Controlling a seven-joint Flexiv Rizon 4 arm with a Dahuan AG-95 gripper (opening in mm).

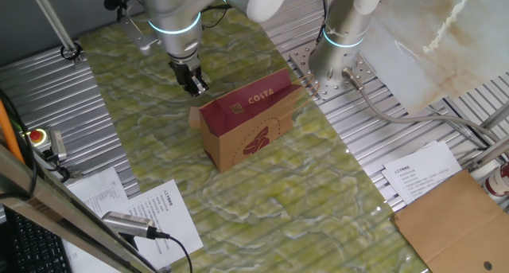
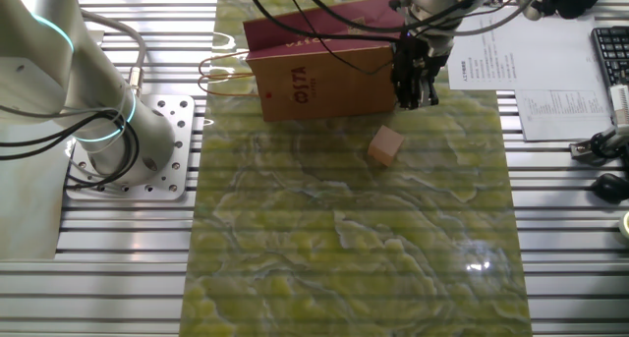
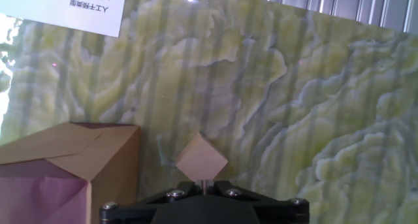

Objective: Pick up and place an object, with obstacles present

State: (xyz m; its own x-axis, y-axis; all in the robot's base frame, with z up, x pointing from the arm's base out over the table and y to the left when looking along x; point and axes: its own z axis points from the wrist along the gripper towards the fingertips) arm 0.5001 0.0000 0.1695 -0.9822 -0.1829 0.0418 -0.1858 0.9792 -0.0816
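While the green-veined marble-patterned tabletop (image 2: 344,249) spans the scene, the kraft-brown paper bag with a dark red top band and white "COSTA" lettering (image 1: 246,130) lies on its side there as the obstacle, with the black two-finger gripper (image 2: 415,82) hanging above the surface close beside the bag's end. The small pale tan wooden cube (image 2: 386,145) rests on the tabletop, just beside the bag and apart from it, below and slightly to one side of the fingertips in the other fixed view. In the hand view the cube (image 3: 202,160) appears corner-on, directly ahead of the gripper body and nearly centred between the finger mounts. The gripper holds nothing; its jaws are closed. The step in hand is judged to be the approach. It would go best with a straight descent, the wrist turned so the pads meet two flat faces, not corners, and clearance kept from the bag wall.
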